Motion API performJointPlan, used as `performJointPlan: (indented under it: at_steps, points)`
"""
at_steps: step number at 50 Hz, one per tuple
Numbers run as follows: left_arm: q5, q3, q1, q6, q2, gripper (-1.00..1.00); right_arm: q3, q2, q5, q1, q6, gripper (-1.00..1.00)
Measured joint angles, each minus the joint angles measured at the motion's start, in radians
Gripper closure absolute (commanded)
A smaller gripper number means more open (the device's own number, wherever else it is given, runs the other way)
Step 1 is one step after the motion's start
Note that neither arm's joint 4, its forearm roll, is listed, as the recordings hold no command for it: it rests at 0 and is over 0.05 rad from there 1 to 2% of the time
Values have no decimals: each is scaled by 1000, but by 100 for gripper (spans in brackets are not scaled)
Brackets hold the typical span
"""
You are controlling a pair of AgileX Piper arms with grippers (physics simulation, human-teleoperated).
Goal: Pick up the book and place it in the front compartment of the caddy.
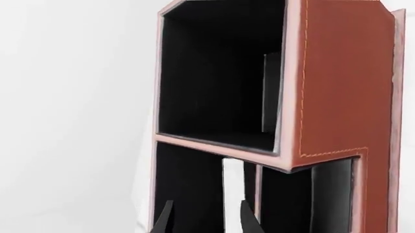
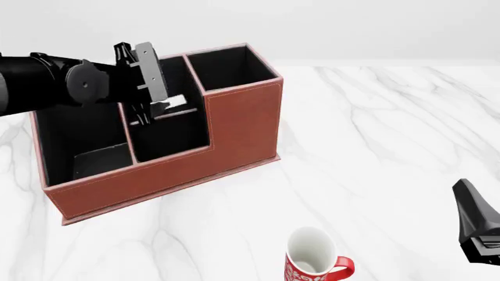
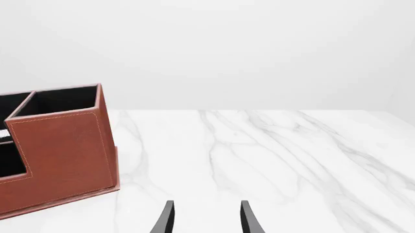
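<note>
The reddish-brown caddy [image 2: 242,117] stands at the left of the table, its low stepped wall facing me. The book [image 2: 173,105] is inside the middle compartment behind that low wall, and only its white page edge and a little black cover show. My left gripper [image 2: 147,114] reaches down into the same compartment. In the left wrist view the fingers [image 1: 250,218] are spread, and the book's white edge [image 1: 233,191] stands between them, close to one finger. My right gripper [image 3: 206,218] is open and empty low over the marble at the front right, and shows in the front view [image 2: 469,205].
A red-and-white mug [image 2: 312,260] stands on the marble table [image 2: 375,134] near the front edge, left of the right gripper. The caddy's tall back compartment [image 2: 230,67] and its large left compartment [image 2: 78,134] show black interiors. The caddy's end [image 3: 61,150] shows in the right wrist view.
</note>
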Motion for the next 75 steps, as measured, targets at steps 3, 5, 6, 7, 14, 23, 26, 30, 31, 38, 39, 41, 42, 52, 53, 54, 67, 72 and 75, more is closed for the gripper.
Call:
performJointPlan:
  at_steps: [3, 5, 6, 7, 14, 23, 26, 30, 31, 38, 39, 41, 42, 52, 53, 54, 67, 72, 75]
  points:
    - [-2, -1, 5, 3, 5, -100, 0, 0, 0, 0, 0, -100]
    - [-3, -2, 8, 4, 7, -100, 0, 0, 0, 0, 0, -100]
    - [-3, -3, 10, 5, 8, -100, 0, 0, 0, 0, 0, -100]
    - [-4, -3, 11, 5, 9, -100, 0, 0, 0, 0, 0, -100]
    - [-8, -3, 17, 10, 17, -100, 0, 0, 0, 0, 0, -100]
    - [-10, 1, 21, 14, 19, -100, 0, 0, 0, 0, 0, -100]
    - [-10, 2, 22, 14, 18, -100, 0, 0, 0, 0, 0, -100]
    - [-10, 5, 23, 16, 17, -100, 0, 0, 0, 0, 0, -100]
    - [-10, 6, 23, 16, 17, -100, 0, 0, 0, 0, 0, -100]
    - [-8, 13, 24, 17, 11, -100, 0, 0, 0, 0, 0, -100]
    - [-7, 15, 24, 17, 9, -100, 0, 0, 0, 0, 0, -100]
    - [-7, 19, 23, 19, 4, -100, 0, 0, 0, 0, 0, -100]
    - [-6, 22, 23, 20, 1, -100, 0, 0, 0, 0, 0, -100]
    - [3, 61, 14, 17, -55, -100, 0, 0, 0, 0, 0, -100]
    - [4, 64, 12, 13, -63, -100, 0, 0, 0, 0, 0, -100]
    - [5, 68, 9, 10, -70, -100, 0, 0, 0, 0, 0, -100]
    - [0, 184, -27, -37, -205, -100, 0, 0, 0, 0, 0, -100]
    - [9, 237, -48, -52, -278, -100, 0, 0, 0, 0, 0, -100]
    - [16, 273, -63, -57, -330, -100, 0, 0, 0, 0, 0, -100]
